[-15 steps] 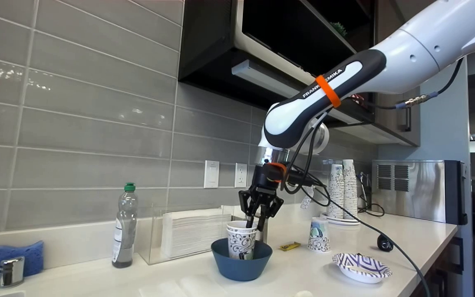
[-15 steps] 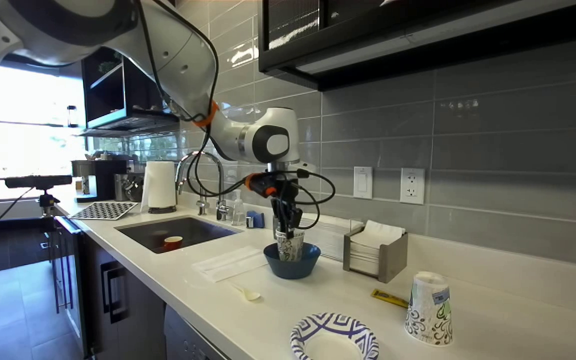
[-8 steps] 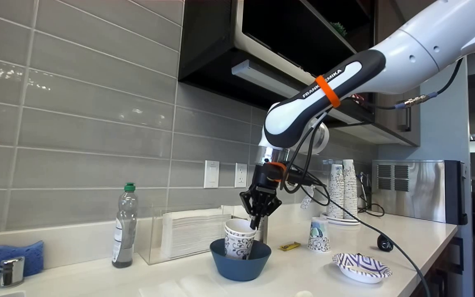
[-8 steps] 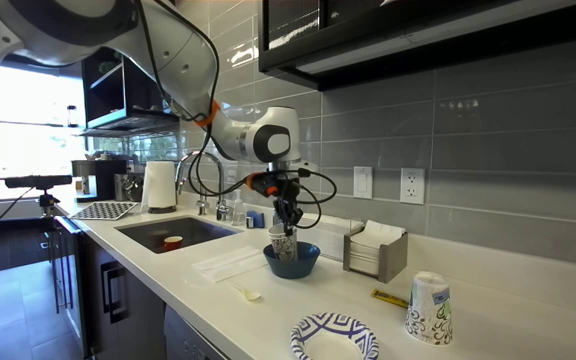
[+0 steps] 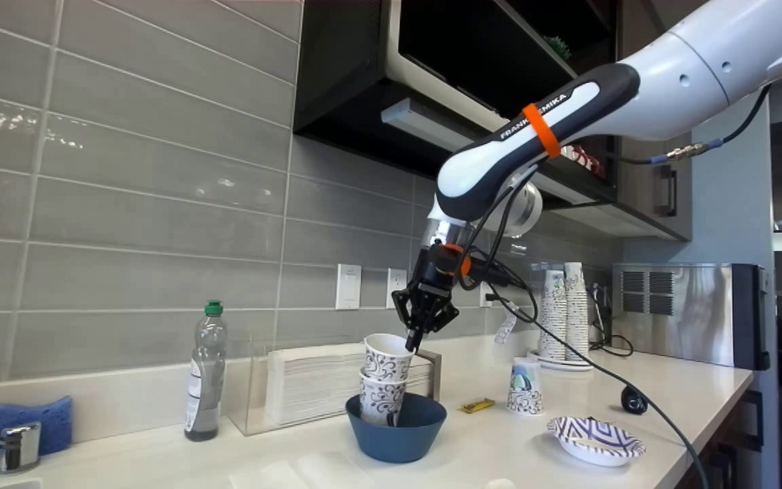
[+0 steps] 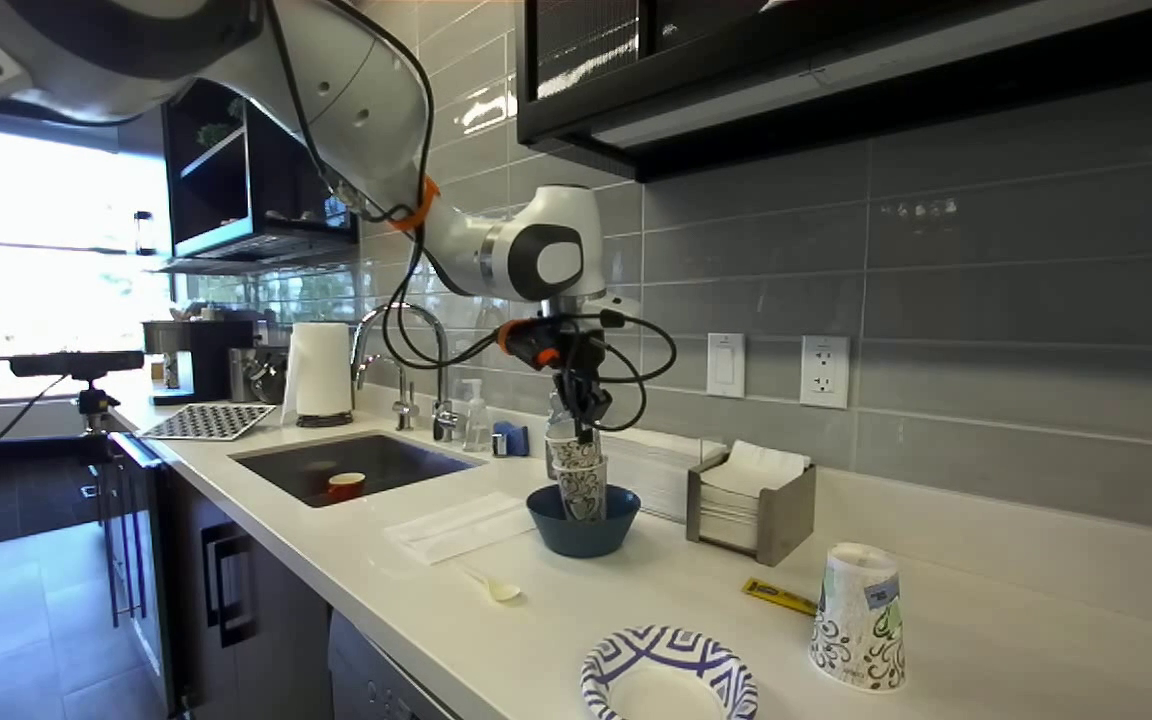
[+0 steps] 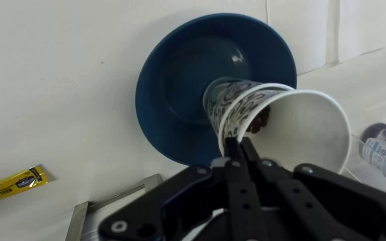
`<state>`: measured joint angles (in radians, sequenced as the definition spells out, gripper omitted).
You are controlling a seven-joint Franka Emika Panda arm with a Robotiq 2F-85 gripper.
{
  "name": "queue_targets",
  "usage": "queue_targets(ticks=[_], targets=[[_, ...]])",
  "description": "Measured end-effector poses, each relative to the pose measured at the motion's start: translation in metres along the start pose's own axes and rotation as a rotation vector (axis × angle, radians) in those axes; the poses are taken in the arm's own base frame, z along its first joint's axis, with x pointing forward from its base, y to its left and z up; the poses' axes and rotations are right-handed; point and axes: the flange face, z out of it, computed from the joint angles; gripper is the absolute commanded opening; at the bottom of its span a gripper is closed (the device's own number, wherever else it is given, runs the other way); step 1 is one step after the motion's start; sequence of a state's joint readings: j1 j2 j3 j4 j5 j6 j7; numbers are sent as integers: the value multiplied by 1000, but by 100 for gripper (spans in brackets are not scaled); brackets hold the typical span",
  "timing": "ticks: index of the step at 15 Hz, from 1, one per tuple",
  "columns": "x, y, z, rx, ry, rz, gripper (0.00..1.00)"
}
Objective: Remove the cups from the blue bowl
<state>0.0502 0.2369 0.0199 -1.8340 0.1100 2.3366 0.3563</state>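
Observation:
The blue bowl [image 5: 398, 441] stands on the counter; it also shows in an exterior view [image 6: 584, 538] and in the wrist view [image 7: 186, 43]. A white patterned lower cup [image 5: 381, 401] stands in it, leaning slightly. An upper cup [image 5: 387, 358] is raised, its bottom still inside the lower cup's rim. My gripper [image 5: 413, 339] is shut on the upper cup's rim, one finger inside and one outside, as the wrist view [image 7: 241, 144] shows. Dark red bits [image 7: 259, 120] lie inside the upper cup. Another cup [image 6: 858, 615] stands upside down on the counter, away from the bowl.
A napkin box [image 5: 316, 384] and a metal napkin holder [image 6: 781, 520] stand behind the bowl. A clear bottle [image 5: 205, 380], a yellow packet [image 5: 477, 405], a patterned white dish [image 5: 596, 441] and a spoon [image 6: 498, 588] are around it. The sink [image 6: 356, 465] lies beyond.
The gripper's fingers have closed on the upper cup's rim and the arm has risen. The upper cup has slid up, partly out of the lower cup. The bowl has barely moved.

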Motion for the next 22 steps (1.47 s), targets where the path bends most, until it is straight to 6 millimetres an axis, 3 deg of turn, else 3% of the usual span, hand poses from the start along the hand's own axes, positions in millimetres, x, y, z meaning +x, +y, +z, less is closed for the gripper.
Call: queue_targets(ticks=[5, 10, 17, 19, 22], targets=[[10, 14, -29, 7, 45, 35, 1], [11, 12, -46, 19, 70, 39, 1], [8, 6, -102, 60, 145, 77, 1], [8, 13, -116, 67, 164, 121, 1], [8, 38, -129, 61, 176, 205, 1]])
